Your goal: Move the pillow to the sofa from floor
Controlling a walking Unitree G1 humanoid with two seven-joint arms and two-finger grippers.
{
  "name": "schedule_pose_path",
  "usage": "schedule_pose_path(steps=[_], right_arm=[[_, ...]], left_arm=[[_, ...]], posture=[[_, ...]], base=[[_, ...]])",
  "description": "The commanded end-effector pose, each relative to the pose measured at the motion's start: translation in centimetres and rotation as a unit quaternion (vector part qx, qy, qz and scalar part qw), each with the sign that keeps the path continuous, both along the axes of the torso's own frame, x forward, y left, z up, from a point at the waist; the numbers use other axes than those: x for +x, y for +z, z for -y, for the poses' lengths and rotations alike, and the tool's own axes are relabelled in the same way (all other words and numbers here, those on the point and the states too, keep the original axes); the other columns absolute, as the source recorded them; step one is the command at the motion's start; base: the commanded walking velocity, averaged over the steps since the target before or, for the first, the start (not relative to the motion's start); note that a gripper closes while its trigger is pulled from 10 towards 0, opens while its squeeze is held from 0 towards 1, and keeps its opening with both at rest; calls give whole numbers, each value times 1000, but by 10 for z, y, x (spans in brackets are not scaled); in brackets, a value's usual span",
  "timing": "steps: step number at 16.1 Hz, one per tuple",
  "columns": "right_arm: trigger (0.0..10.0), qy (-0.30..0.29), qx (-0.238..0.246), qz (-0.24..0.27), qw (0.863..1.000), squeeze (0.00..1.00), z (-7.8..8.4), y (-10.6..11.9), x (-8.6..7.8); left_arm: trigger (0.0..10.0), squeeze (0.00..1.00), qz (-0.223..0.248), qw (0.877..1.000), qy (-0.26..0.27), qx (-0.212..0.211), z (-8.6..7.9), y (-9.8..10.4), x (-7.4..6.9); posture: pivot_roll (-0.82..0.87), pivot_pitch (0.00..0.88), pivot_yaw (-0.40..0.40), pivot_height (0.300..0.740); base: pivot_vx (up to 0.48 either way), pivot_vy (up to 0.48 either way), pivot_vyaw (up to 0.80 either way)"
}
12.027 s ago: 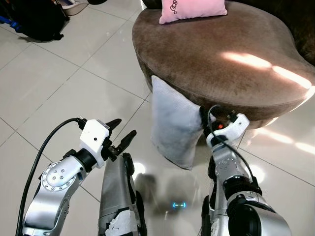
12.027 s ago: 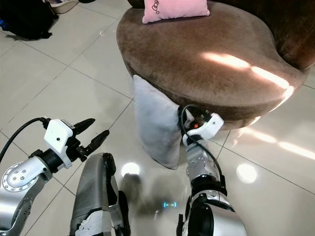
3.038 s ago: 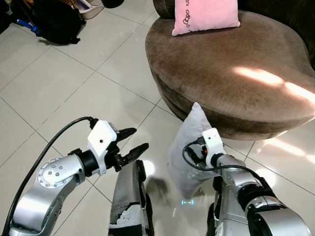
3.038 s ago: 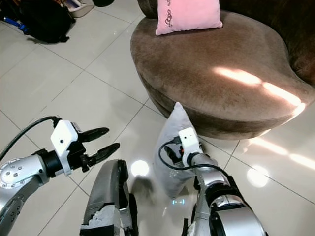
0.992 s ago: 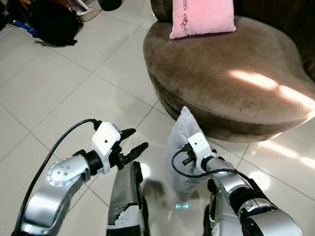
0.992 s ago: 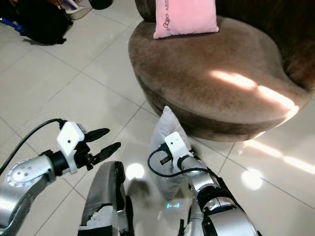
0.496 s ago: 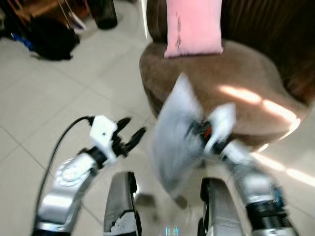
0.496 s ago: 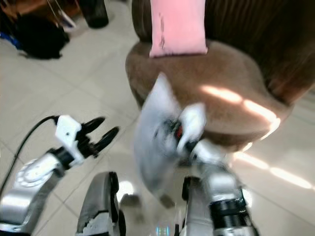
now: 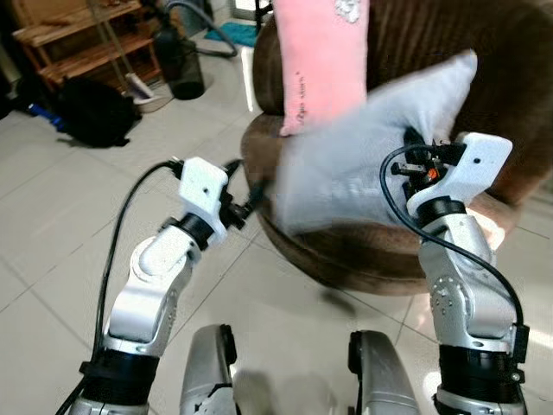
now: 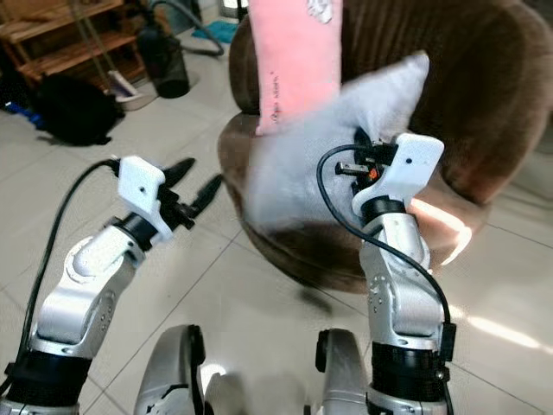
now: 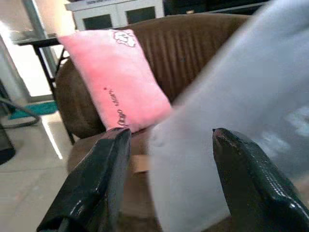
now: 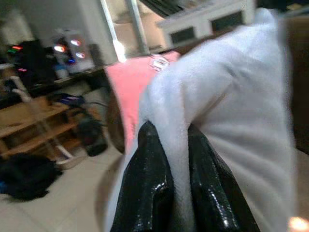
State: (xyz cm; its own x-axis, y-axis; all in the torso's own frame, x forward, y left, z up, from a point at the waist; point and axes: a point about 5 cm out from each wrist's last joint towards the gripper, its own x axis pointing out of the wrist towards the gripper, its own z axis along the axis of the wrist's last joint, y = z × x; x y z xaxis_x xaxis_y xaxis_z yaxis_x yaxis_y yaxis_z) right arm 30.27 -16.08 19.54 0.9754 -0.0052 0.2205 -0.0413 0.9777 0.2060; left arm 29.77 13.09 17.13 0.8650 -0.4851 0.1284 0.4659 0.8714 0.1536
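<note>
Clamped right gripper [image 12: 179, 193] pinched soft grey fabric pillow [image 9: 363, 164] above round brown plush sofa [image 9: 363, 251]; spread-fingered left gripper [image 11: 169, 186] alongside.

Grey pillow [image 9: 363, 164] looks like soft matt fleece, pink one [image 9: 321, 60] plush. Sofa [image 9: 518, 104] is brown ribbed velvet; floor [image 9: 52, 225] glossy tile.

Grey pillow [image 9: 363, 173] (pink pillow [image 9: 320, 60], brown sofa [image 9: 518, 104])
</note>
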Motion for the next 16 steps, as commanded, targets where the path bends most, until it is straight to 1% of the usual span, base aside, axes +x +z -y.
schedule_pose_path(steps=[1, 2, 4, 5, 6, 7, 8, 9, 11, 14, 15, 16], right_arm=[[10000, -4, 6, 13, 1000, 0, -3, 7, 0], [10000, -7, 8, 3, 1000, 0, -5, 4, 1], [10000, -10, -2, -16, 1000, 0, -8, -2, 0], [10000, -8, 0, -21, 1000, 0, -9, -4, -1], [10000, -10, 5, -25, 1000, 0, -10, -7, 0], [10000, -13, 5, -27, 1000, 0, -12, -7, 2], [10000, -13, 6, -22, 1000, 0, -14, -5, 2], [10000, -9, 2, -17, 1000, 0, -17, -2, 2], [10000, -13, -4, -9, 1000, 0, -17, 2, 2], [10000, -11, -10, 0, 1000, 0, -15, 9, 2], [10000, -6, -14, 14, 1000, 0, -15, 19, 3], [10000, -2, -17, 24, 1000, 0, -15, 26, 5]], left_arm=[[10000, 0, -2, 999, 41, 11, -10, 0, 4], [10000, 0, -6, 998, 68, 16, -15, -3, 6], [10000, 0, -15, 993, 110, 26, -23, -11, 5], [10000, 0, -21, 993, 112, 23, -24, -14, 1], [10000, 0, -31, 991, 124, 28, -26, -18, 1], [10000, 0, -44, 987, 151, 37, -30, -23, 5], [10000, 0, -43, 986, 157, 35, -31, -22, 8], [10000, 0, -43, 987, 149, 31, -29, -21, 9], [10000, 0, -28, 992, 117, 37, -19, -16, 10], [10000, 0, -17, 993, 113, 19, -14, -8, 11], [10000, 0, -5, 993, 114, 10, -14, -1, 12], [10000, 0, 1, 993, 115, 7, -16, 2, 12]], posture=[[-65, 0, 44, 605], [-58, 0, 37, 615], [-47, 0, 28, 635], [-40, 0, 28, 645], [-37, 0, 30, 655], [-41, 0, 39, 665], [-47, 0, 46, 675], [-52, 0, 51, 685], [-55, 0, 56, 705], [-57, 0, 53, 730], [-53, 0, 48, 740], [-53, 0, 48, 740]], base=[[0, 0, 0], [0, 0, 0], [0, 0, 0], [0, 0, 0], [0, 0, 0], [0, 0, 0], [0, 0, 0], [0, 0, 0], [0, 0, 0], [0, 0, 0], [0, 0, 0], [0, 0, 0]])
